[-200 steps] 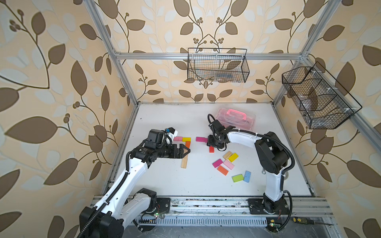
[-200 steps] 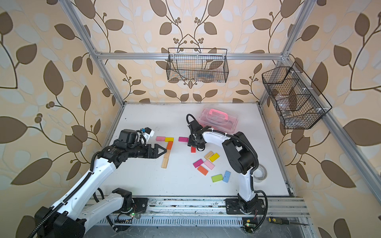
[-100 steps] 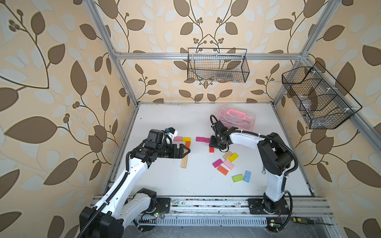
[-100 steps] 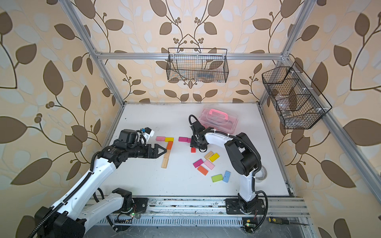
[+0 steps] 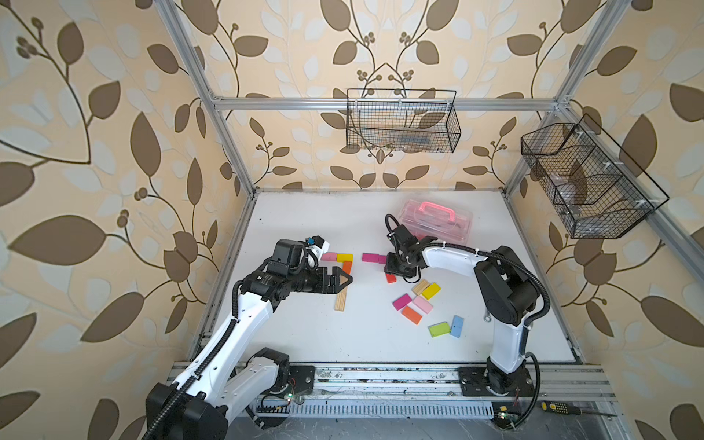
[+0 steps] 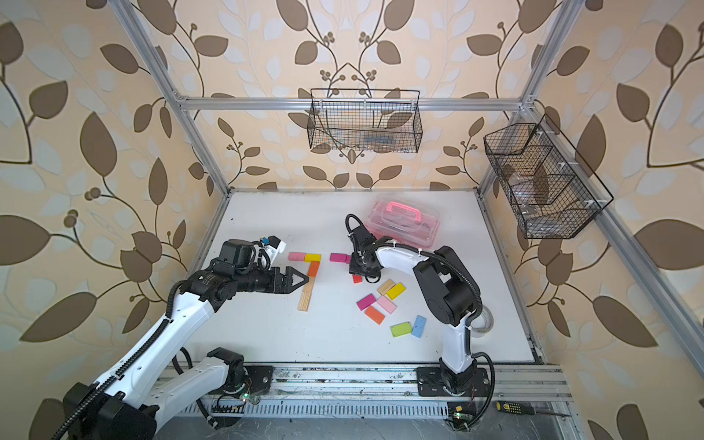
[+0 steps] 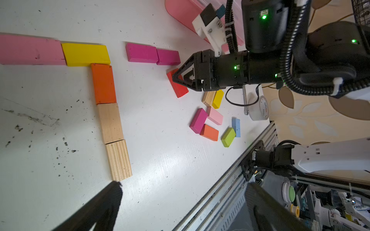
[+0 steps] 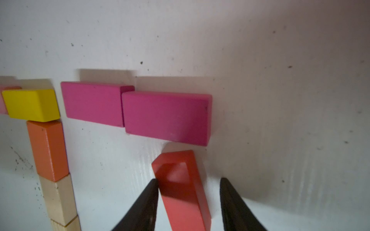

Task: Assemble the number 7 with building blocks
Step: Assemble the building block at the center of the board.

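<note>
Right tool point(image 8: 188, 180) pointing down, jaws astride red block point(image 8: 181, 198)

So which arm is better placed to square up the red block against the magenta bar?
Right. The right gripper straddles the tilted red block, beside the magenta bar's end. The left gripper hangs open over the finished 7, farther away.

We look into a robotics lab test cell: an aluminium frame point(image 5: 381, 103) carries leaf-patterned wallpaper point(image 5: 76, 152), a wire basket point(image 5: 402, 125) hangs at upper centre, and a metal rail point(image 5: 381, 377) at the bottom edge borders the white tabletop point(image 5: 343, 339), with a screwdriver point(image 5: 556, 407) at lower right.
</note>
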### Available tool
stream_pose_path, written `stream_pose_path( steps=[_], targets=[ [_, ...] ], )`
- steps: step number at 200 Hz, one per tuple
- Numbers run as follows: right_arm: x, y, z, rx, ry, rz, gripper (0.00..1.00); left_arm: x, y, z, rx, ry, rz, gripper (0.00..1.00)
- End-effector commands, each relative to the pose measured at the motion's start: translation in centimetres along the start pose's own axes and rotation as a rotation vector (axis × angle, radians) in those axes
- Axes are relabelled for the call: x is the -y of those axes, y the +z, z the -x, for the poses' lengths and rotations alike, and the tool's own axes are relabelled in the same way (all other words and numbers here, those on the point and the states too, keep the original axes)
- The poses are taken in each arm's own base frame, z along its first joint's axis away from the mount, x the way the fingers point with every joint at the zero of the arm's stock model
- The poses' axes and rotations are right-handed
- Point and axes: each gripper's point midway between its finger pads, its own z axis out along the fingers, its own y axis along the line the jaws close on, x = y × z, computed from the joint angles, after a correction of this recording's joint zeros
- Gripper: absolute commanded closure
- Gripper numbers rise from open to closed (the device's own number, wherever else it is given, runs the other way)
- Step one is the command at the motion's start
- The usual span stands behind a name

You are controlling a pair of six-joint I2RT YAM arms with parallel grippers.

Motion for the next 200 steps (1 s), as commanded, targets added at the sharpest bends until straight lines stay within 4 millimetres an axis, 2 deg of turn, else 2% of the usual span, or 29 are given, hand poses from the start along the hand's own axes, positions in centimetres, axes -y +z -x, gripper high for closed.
stream_pose_path(
  steps=[1,46,133,200],
  targets=[
    [0.7,1.1,-0.8,-0.027,-0.002,-0.062,0.48,1.0,-0.4,0.0,0.004,0.043,-0.035,0.01],
    [1.0,1.2,-1.0,-0.025,-0.004,-0.076,0.49,1.0,-0.4,0.0,0.004,0.044,-0.037,0.01],
    [1.6,1.4,-1.0,-0.017,0.005,-0.095,0.66,1.1,-0.3,0.0,0.001,0.045,-0.042,0.01],
    [1.6,1.3,-0.1,0.003,0.027,-0.087,0.7,1.2,-0.3,0.0,0.002,0.047,-0.042,0.01]
  ],
)
